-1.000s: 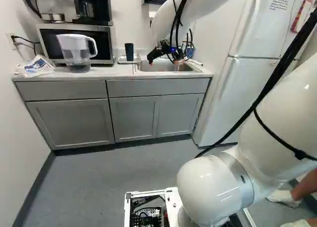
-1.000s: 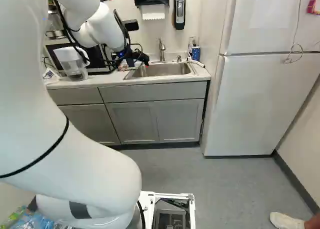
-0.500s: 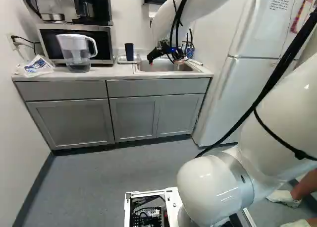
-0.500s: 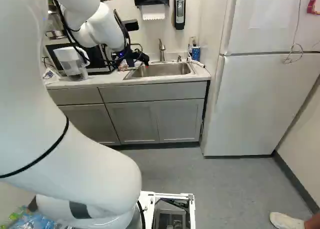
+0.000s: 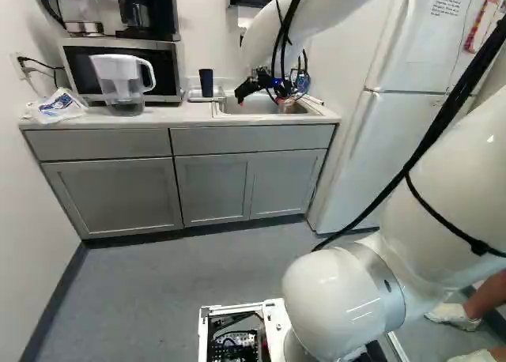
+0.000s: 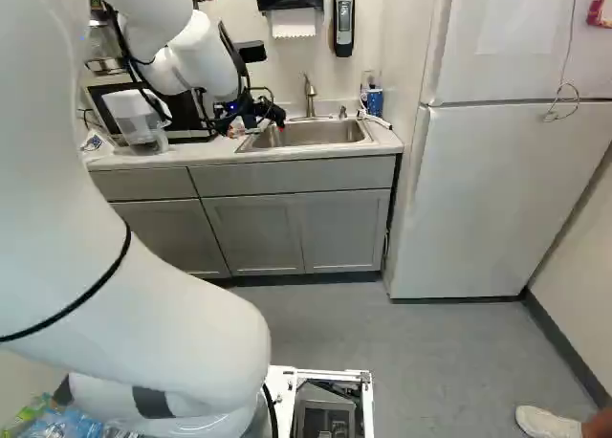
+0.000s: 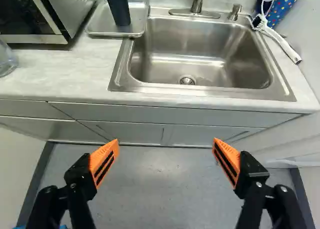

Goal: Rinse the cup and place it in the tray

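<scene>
Near the sink (image 7: 200,90), tool (image 5: 263,103) wide open, dark cup (image 7: 118,8), rim cropped in wrist view

The wrist view's edge cropped the dark cup (image 7: 117,6) at ten o'clock from the sink (image 7: 200,44), and the arm (image 6: 196,46) partly hid the microwave (image 5: 166,71) at ten o'clock in the right base view.

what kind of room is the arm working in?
Looks like a small kitchen or break room: a steel sink set in a counter, a microwave on that counter, and a white fridge beside it.
</scene>
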`<state>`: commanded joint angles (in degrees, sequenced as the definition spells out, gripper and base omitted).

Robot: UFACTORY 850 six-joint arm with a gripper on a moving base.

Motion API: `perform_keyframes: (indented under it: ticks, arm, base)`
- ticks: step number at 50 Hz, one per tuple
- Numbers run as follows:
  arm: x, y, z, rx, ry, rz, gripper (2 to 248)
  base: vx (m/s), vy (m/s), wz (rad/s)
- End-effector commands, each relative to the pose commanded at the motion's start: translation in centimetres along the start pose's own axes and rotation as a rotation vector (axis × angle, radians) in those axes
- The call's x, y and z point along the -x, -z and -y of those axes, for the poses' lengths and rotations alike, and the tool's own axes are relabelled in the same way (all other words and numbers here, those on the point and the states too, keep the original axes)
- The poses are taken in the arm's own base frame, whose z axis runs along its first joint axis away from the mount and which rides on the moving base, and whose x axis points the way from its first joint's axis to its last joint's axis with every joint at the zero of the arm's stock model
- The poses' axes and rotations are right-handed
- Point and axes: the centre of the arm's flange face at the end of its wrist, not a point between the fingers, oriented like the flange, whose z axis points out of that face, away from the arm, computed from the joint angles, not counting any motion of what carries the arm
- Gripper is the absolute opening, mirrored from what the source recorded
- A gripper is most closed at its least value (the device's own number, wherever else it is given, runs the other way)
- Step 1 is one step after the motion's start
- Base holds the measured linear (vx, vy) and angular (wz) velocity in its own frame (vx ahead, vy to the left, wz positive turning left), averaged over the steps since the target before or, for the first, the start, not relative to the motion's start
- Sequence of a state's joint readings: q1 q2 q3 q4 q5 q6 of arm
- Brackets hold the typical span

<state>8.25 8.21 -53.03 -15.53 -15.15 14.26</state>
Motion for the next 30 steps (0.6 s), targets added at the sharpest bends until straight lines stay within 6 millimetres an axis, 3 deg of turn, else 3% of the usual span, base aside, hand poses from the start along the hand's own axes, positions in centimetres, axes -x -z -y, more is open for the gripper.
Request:
perform_keyframes:
  ticks: [30]
  arm:
    - [3.5, -1.7, -0.3, -0.027, -0.01, -0.049, 247]
  base:
    - [0.0, 0.0, 0.0]
